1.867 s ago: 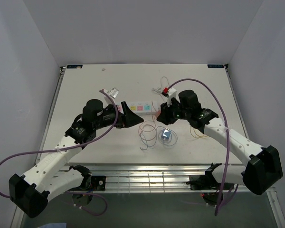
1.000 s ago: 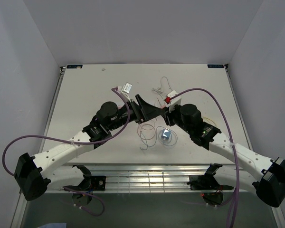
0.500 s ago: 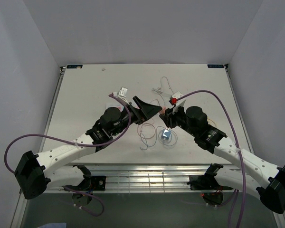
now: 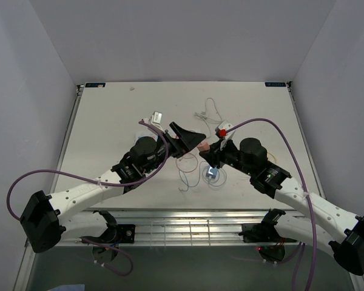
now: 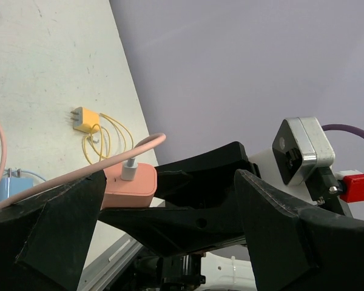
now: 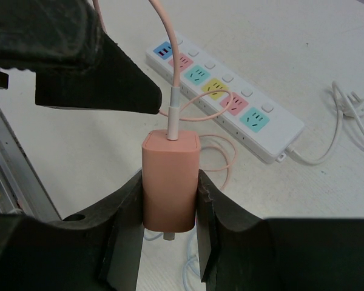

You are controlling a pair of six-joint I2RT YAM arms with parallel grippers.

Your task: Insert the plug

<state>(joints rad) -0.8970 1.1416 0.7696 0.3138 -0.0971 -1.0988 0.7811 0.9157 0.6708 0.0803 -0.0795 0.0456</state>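
Got the pink plug [image 6: 170,176] pinched in my right gripper [image 6: 168,209], up off the table
Fingers clamp its sides, cable out the top, power strip [image 6: 230,97] lying just beyond. Left gripper [image 4: 188,134] is spread wide right beside the plug, holding nothing

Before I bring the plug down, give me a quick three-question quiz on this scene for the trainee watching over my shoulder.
1. True or false: the left gripper is shut on the salmon-pink rectangular charger block.
2. How many coloured sockets show on the long white power strip? A four, B six, C nine.
3. Which gripper grips the charger block?
Key: 1 false, it is open; 2 B; 3 the right gripper.
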